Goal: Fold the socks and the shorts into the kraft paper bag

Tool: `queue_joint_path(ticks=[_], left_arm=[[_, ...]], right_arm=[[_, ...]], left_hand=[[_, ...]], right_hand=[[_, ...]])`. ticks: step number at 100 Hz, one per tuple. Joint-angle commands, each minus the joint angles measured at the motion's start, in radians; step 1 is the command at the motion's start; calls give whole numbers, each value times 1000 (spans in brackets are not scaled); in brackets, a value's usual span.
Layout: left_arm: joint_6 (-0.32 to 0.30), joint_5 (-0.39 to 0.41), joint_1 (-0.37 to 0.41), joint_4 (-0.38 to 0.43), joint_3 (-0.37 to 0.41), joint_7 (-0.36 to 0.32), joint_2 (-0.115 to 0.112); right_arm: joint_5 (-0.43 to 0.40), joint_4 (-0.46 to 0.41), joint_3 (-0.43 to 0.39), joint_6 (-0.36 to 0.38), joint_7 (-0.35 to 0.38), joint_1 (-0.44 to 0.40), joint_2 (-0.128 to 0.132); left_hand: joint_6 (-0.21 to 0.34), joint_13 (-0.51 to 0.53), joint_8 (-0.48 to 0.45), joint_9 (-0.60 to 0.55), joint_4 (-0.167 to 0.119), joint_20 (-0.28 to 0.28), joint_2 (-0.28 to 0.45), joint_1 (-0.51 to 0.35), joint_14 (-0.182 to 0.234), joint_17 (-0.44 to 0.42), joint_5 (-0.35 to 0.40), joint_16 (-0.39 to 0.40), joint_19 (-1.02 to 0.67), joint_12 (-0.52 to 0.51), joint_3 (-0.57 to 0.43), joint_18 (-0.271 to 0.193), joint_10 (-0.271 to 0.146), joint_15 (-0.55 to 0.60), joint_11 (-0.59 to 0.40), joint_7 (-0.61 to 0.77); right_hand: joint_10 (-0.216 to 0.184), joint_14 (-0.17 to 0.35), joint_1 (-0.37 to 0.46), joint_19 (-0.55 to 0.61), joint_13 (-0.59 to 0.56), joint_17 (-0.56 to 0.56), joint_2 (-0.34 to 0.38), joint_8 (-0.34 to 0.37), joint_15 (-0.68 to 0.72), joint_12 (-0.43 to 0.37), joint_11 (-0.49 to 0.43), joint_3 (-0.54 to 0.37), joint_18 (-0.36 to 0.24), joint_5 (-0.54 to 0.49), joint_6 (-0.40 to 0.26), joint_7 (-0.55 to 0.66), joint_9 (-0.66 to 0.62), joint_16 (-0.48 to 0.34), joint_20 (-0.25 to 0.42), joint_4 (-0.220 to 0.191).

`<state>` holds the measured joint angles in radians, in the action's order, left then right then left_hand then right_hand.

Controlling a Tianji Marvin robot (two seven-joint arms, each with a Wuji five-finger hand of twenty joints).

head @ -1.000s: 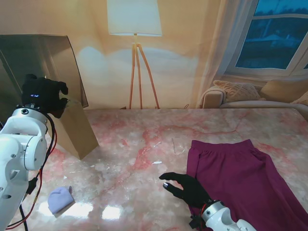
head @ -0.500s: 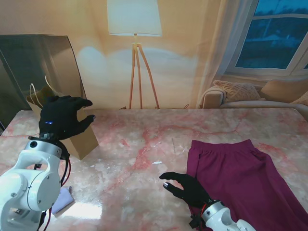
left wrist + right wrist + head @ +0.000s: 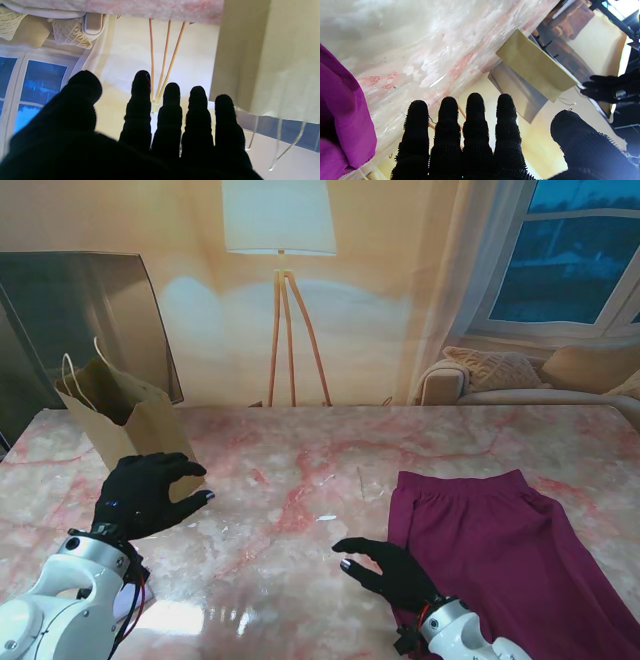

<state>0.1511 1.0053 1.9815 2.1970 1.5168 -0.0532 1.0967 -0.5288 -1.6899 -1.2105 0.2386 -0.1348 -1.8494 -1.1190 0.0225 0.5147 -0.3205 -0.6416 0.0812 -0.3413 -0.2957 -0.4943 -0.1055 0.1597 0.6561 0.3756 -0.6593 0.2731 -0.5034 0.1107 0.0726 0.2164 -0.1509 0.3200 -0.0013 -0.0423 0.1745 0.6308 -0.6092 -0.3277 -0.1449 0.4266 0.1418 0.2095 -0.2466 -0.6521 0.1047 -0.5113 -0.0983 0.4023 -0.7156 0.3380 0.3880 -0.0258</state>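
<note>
The kraft paper bag (image 3: pixel 130 435) is stood upright at the far left of the marble table (image 3: pixel 300 480). The left hand (image 3: pixel 145 495) is held just before it, fingers spread, nothing grasped. The purple shorts (image 3: pixel 500 550) are laid flat on the right; the right hand (image 3: pixel 395 572) is splayed empty beside them

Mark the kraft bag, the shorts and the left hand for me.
kraft paper bag (image 3: pixel 150 442): stand view, front panel.
shorts (image 3: pixel 500 540): stand view, middle of the fabric.
left hand (image 3: pixel 145 495): stand view, back of the hand.
</note>
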Motion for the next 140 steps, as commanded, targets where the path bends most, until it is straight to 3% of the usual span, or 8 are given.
queue_joint_path(ticks=[1, 10, 34, 59, 74, 104, 125, 140], left_arm=[[0, -1, 34, -15, 17, -3, -6], [2, -11, 70, -33, 49, -16, -6], [17, 12, 158, -59, 147, -162, -19], [25, 120, 198, -127, 178, -232, -27], [40, 152, 178, -196, 175, -231, -31], [42, 185, 138, -264, 179, -324, -43], [33, 171, 118, -313, 166, -255, -42], [30, 162, 100, -338, 153, -227, -42]], right_arm=[[-4, -4, 3, 5, 1, -7, -3], [-4, -3, 4, 6, 2, -6, -2], [-4, -1, 13, 8, 8, 2, -1], [-4, 0, 21, 6, 12, 7, 0], [-5, 1, 24, 7, 13, 8, 0], [-5, -1, 26, 5, 12, 6, 0], [-6, -3, 29, 6, 17, 7, 1], [-5, -7, 27, 2, 20, 4, 2]], left_hand=[[11, 28, -26, -33, -43, -12, 24, -23, -19, 18, 15, 17, -29, 15, 11, 6, 31, 17, -2, 27], [10, 66, -41, -73, -44, -32, -2, -59, -22, 41, 29, 41, -74, 32, -52, 18, 26, 36, -11, 52], [9, 115, -23, -107, -25, -48, -140, -206, -12, 70, -6, 66, -119, 45, -311, 31, 1, 60, -26, 54], [21, 55, 37, -46, -7, -76, -178, -373, -1, 33, -93, 64, -103, 34, -415, 64, -20, 27, -9, -6], [51, -24, 92, 3, 10, -114, -177, -360, -7, -8, -173, 103, -63, 85, -411, 61, -26, 37, -34, -61], [76, -159, 69, 175, 16, -141, -163, -337, -19, -80, -216, 162, 0, 170, -371, 49, -5, 37, -23, -39], [62, -117, 4, 189, 17, -168, -170, -245, -17, -61, -309, 182, -16, 185, -364, 57, -10, 67, -27, -42], [51, -14, 1, 101, 17, -178, -176, -221, -6, -27, -344, 195, -43, 187, -370, 72, -43, 105, -58, -75]], right_hand=[[-16, -2, 8, 28, -23, 0, 4, 11, 16, -5, -8, 2, -8, -13, -24, 6, -3, 21, 32, 46], [-17, -3, 8, 28, -23, -1, 5, 11, 16, -5, -8, 2, -8, -12, -25, 5, -3, 21, 32, 46], [-18, -3, 8, 28, -22, 2, 6, 11, 16, -3, -10, 3, -4, -12, -26, 5, -4, 22, 33, 46], [-18, -2, 9, 29, -22, 3, 7, 11, 16, -2, -10, 4, -1, -10, -28, 5, -5, 22, 34, 46], [-19, -3, 10, 30, -23, 2, 6, 11, 16, -1, -11, 4, -1, -13, -26, 6, -6, 22, 35, 45], [-18, -1, 10, 30, -23, 2, 6, 12, 16, 1, -11, 4, 0, -14, -27, 6, -9, 22, 36, 45], [-19, -2, 9, 30, -24, 1, 7, 12, 16, 1, -12, 4, -1, -15, -27, 7, -10, 22, 37, 46], [-18, -3, 10, 30, -25, 2, 8, 12, 16, 2, -12, 4, 0, -16, -26, 8, -11, 22, 37, 46]])
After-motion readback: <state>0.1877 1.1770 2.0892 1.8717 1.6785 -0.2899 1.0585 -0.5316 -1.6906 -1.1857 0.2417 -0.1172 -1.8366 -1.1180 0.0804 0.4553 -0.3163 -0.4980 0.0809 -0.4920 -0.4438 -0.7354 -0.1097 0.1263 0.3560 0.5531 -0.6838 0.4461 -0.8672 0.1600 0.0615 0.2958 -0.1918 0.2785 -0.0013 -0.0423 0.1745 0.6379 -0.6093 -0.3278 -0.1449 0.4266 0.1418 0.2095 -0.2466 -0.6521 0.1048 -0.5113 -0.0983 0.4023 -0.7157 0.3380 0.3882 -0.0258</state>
